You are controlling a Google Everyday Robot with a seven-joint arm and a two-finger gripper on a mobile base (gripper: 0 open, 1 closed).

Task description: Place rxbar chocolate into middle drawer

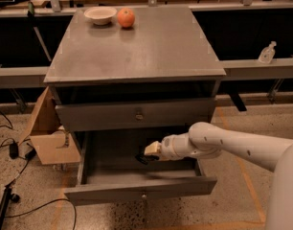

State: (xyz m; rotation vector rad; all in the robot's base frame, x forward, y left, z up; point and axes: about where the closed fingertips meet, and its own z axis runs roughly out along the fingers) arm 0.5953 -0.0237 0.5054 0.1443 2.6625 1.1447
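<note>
The middle drawer [113, 190] is pulled open at the bottom of the grey cabinet, its small knob on the front panel. My gripper [147, 155] reaches in from the right and hangs over the drawer's inside, just right of its middle. A small dark flat piece, the rxbar chocolate [141, 159], sticks out at the gripper's tip and is held just above the drawer floor. My white arm [223, 143] crosses the drawer's right side.
The knobbed drawer above [137, 115] is closed. An orange [126, 17] and a white bowl [100, 15] sit at the back of the cabinet top. A cardboard box [48, 133] stands left of the cabinet, with cables on the floor.
</note>
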